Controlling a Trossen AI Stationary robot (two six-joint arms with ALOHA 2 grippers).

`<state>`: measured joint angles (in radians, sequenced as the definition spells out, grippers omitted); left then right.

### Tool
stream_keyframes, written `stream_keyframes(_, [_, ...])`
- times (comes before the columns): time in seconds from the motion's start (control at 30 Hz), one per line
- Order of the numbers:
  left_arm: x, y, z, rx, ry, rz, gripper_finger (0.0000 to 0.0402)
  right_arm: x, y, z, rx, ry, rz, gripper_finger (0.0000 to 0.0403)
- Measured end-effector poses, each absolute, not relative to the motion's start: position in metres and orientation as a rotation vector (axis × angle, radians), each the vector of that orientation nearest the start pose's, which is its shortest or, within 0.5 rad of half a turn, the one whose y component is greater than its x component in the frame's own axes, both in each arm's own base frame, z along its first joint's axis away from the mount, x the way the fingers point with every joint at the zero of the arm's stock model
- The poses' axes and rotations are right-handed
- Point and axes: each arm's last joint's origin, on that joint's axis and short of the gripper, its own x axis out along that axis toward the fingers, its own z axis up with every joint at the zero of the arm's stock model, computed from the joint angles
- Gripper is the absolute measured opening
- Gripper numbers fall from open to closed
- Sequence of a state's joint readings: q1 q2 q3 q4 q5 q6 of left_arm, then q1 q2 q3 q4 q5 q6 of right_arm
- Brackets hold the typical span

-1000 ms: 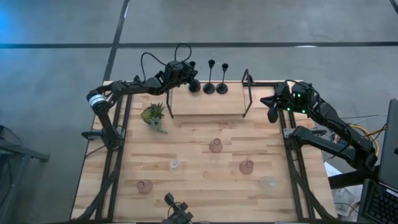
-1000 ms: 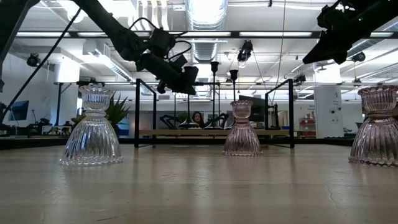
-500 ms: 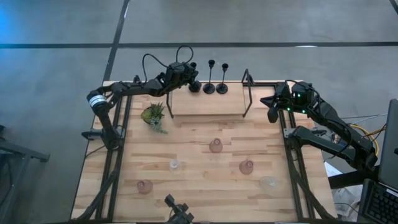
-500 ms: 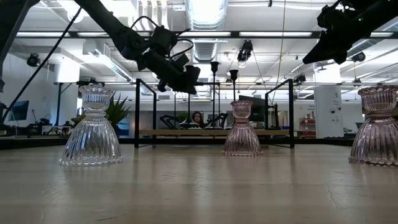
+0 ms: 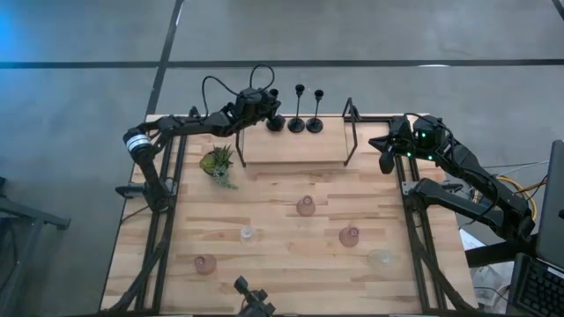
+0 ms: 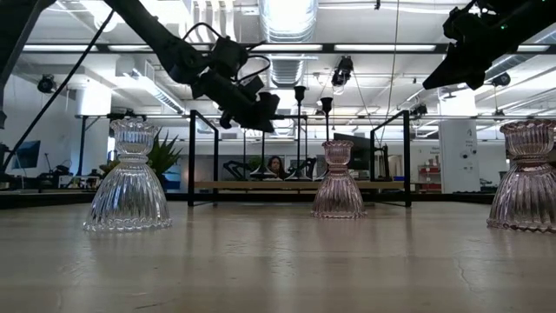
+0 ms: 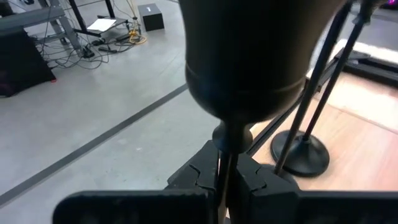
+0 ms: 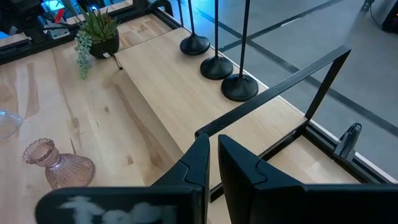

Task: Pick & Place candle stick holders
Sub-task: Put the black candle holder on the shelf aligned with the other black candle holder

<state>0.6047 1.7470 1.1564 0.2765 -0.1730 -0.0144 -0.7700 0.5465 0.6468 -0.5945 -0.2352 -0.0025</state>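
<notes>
Three slim black stemmed holders [image 5: 297, 123] stand in a row on a raised wooden shelf [image 5: 291, 145] at the table's far edge. Their round bases show in the right wrist view [image 8: 217, 67]. My left gripper [image 5: 267, 106] is at the leftmost holder [image 5: 276, 120], shut on it. Three pink glass holders [image 5: 306, 206] [image 5: 350, 236] [image 5: 204, 263] and two clear ones [image 5: 248, 233] [image 5: 381, 258] stand on the table. My right gripper [image 5: 386, 151] hangs shut and empty above the table's far right corner. My left gripper pinches the leftmost black holder's thin stem [image 7: 225, 163] between its two fingers, just below the cup [image 7: 249, 68]. The fingers come slanting from the table's left and lie across the stem. The holder stands upright, and its base [image 8: 194, 45] looks to be on the shelf.
A small spiky green plant [image 5: 218, 163] stands at the far left by the shelf. Black metal frames [image 5: 349, 132] rise at both ends of the shelf. A camera mount [image 5: 251, 299] sits at the near edge.
My left gripper has hardly moved at the leftmost black holder.
</notes>
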Motion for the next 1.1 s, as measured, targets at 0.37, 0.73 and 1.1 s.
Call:
stream_keyframes(0.37, [0.326, 0.233, 0.252, -0.097, 0.295, 0.761, 0.0010, 0.088, -0.076, 0.279, 0.238, 0.439, -0.523, 0.0029])
stream_keyframes(0.73, [0.331, 0.239, 0.245, -0.126, 0.336, 0.788, 0.0010, 0.088, -0.076, 0.279, 0.239, 0.439, -0.523, 0.0029])
stream_keyframes(1.1, [0.331, 0.239, 0.245, -0.157, 0.325, 0.794, 0.0010, 0.088, -0.076, 0.279, 0.238, 0.439, -0.523, 0.0029])
